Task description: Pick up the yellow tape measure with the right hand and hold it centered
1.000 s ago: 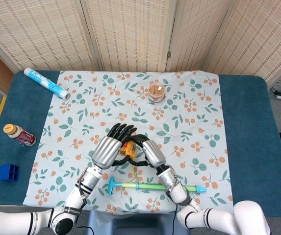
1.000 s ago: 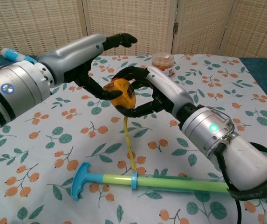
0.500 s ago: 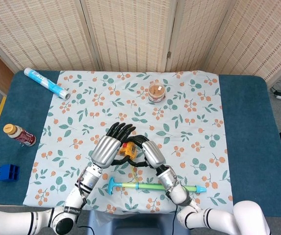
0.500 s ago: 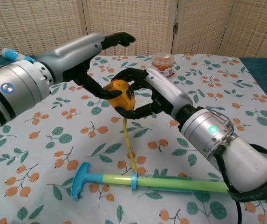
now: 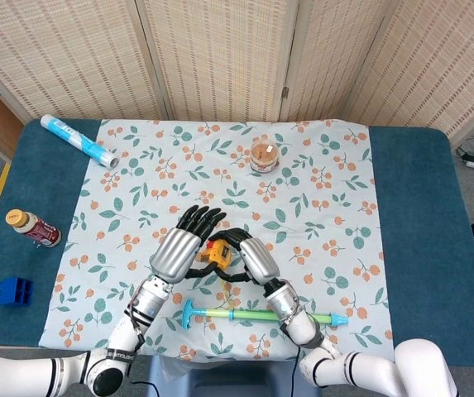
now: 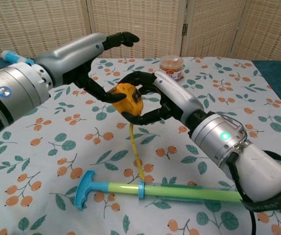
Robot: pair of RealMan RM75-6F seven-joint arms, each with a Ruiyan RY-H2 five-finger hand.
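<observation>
The yellow tape measure (image 5: pixel 217 255) (image 6: pixel 126 97) is held above the floral cloth, gripped by my right hand (image 5: pixel 249 258) (image 6: pixel 165 98), whose dark fingers curl around its far and near sides. A thin strip of yellow tape (image 6: pixel 135 147) hangs from it down to the cloth. My left hand (image 5: pixel 177 248) (image 6: pixel 89 58) is just to the left of it. Its thumb touches the case's left side while its other fingers stretch out above, holding nothing.
A green rod with a blue T-handle (image 5: pixel 253 315) (image 6: pixel 155 190) lies on the cloth near the front edge, under my right forearm. A small jar (image 5: pixel 263 155) stands further back. A tube (image 5: pixel 79 141), a bottle (image 5: pixel 33 228) and a blue block (image 5: pixel 13 291) lie at the far left.
My left hand has drawn slightly to the left and its fingers have lifted a little. The right hand and the tape measure have barely moved.
</observation>
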